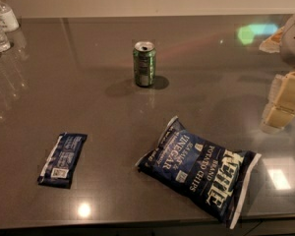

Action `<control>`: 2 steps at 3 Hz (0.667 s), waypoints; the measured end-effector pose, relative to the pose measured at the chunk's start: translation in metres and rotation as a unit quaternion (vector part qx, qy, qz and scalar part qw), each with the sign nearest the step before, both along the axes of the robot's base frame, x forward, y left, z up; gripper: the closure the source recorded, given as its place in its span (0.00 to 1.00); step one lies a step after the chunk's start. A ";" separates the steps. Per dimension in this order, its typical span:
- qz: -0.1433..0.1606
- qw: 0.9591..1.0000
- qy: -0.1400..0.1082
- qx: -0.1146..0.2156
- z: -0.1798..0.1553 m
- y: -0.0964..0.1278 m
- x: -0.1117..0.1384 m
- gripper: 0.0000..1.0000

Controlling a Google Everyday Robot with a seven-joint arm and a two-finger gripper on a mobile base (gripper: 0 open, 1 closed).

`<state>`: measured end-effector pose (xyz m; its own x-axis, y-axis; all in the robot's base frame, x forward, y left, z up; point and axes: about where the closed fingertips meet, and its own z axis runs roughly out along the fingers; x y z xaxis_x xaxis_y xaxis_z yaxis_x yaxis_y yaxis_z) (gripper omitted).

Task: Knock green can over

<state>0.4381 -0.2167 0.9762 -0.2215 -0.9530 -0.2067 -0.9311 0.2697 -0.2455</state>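
I am holding my tool (283, 101) above the right side of the tabletop (88, 92). Part of it is running off the edge of the view, so I cannot tell how far it is open, and I am seeing nothing in its hold.

The green can (144, 64) is standing upright on its base, well apart from my tool, off to its left and somewhat farther back. Bare tabletop is lying all around the can, so I am judging that a sideways push high on its wall would topple it freely.

The chip bag (199, 168) is lying flat to the left of my tool and nearer to the camera, so it is not sitting between my tool and the can. A small dark packet (63, 160) is lying far off to the left of my tool.

Some clear bottles (0, 26) are standing at the far left corner, cut off by the view, and their number is hard to make out
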 end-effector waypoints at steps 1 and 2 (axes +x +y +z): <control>0.000 1.000 0.000 0.000 0.000 0.000 0.000 0.00; -0.010 1.000 -0.007 0.011 -0.002 0.003 0.015 0.00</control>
<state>0.4531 -0.2141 0.9739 -0.2380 -0.9433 -0.2313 -0.9215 0.2945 -0.2531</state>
